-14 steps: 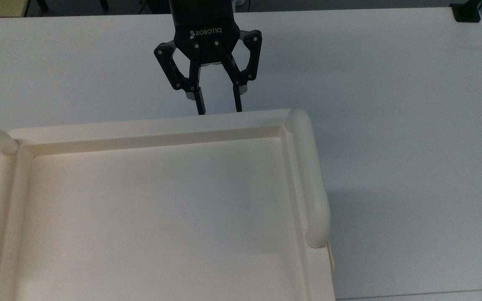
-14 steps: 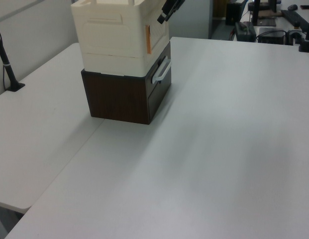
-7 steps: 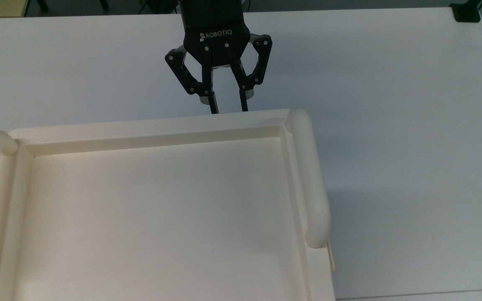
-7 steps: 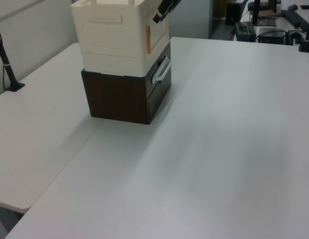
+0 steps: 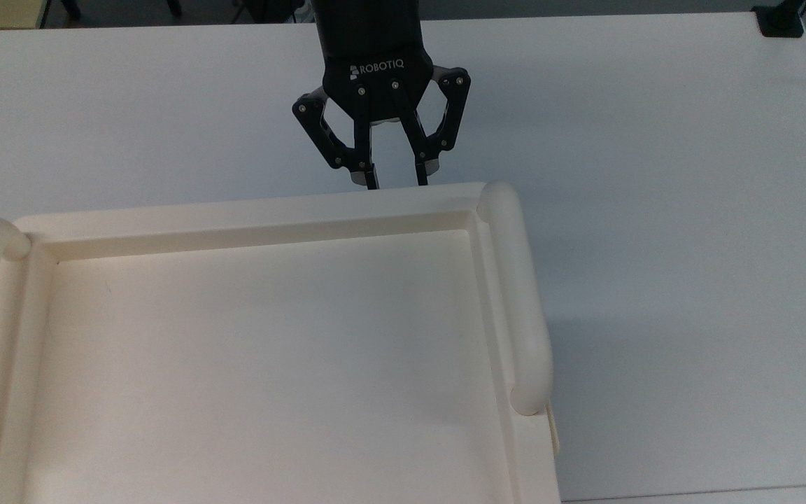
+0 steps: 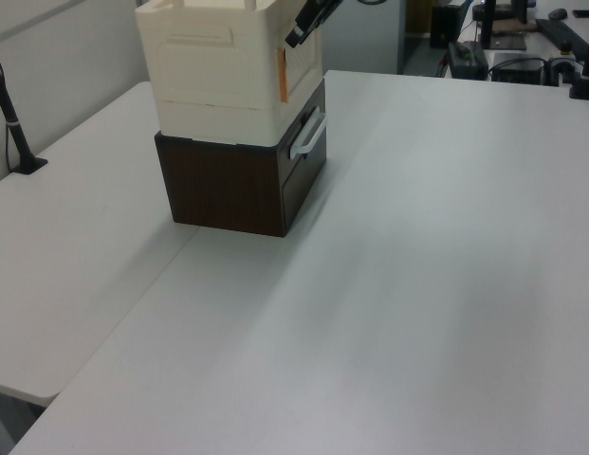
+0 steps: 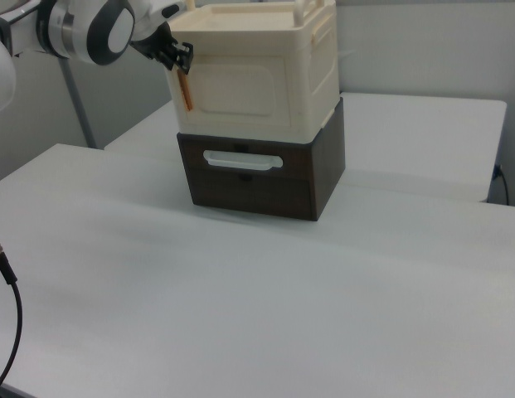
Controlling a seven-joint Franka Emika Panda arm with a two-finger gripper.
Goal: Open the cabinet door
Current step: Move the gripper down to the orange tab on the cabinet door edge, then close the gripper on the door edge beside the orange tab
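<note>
The cream cabinet (image 7: 315,75) stands on a dark brown drawer unit. Its cabinet door (image 7: 240,95) is the front panel in the right view and lies flush with the front; an orange strip (image 7: 184,93) runs down the right view's left edge of it. In the left view the door (image 6: 302,71) faces right. My black gripper (image 5: 397,182) hangs just beyond the cabinet's recessed top (image 5: 256,350), its fingers apart and the tips hidden behind the rim. In the right view the gripper (image 7: 179,56) sits at the door's upper left corner. In the left view the gripper (image 6: 296,36) is at the upper front edge.
The brown drawer unit (image 7: 249,186) has a white handle (image 7: 242,160) jutting forward. Thick cream side handles (image 5: 515,301) flank the cabinet top. A black post (image 6: 14,123) stands at the left view's left, a black mount (image 5: 779,21) at the top view's top right. A cable (image 7: 8,307) hangs at the right view's lower left.
The gripper has moved toward the top view's right and closer to the cabinet's front rim, so less of its fingers shows. The cabinet and door have not moved.
</note>
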